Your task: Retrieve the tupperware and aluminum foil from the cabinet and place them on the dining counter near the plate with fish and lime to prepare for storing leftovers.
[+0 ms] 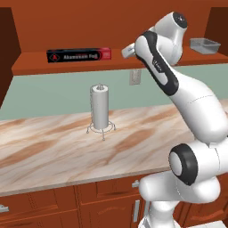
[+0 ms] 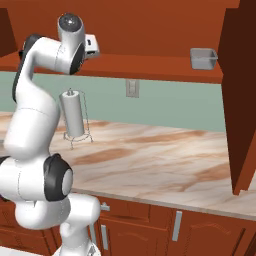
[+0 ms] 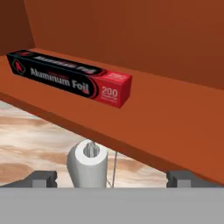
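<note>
The cabinet (image 1: 67,26) is an open, reddish-brown wooden cupboard whose flat plank shelf (image 3: 175,127) carries both of the task's things, well apart from each other. The aluminum foil (image 3: 72,76), a long slim black carton with white lettering and one red end marked "200", lies flat on its side toward the shelf's left end, its long axis running along the shelf and nearly parallel to the front edge; in the left base view the aluminum foil (image 1: 79,55) has its red end pointing toward the shelf's middle and the arm. The tupperware (image 2: 203,58), a small shallow rectangular tub of translucent grey plastic, sits upright near the right end of the shelf, just beside the cabinet's side wall, and what it holds, if anything, cannot be told. The gripper (image 3: 113,178) hangs in front of the shelf's front edge at about shelf height, between the two things; its two dark fingertips stand spread far apart and nothing is held between them. Below the shelf, a white paper-towel roll (image 1: 99,107) stands upright in a thin wire holder on the beige-and-brown marbled table (image 1: 53,151), with a pale green wall behind it.
</note>
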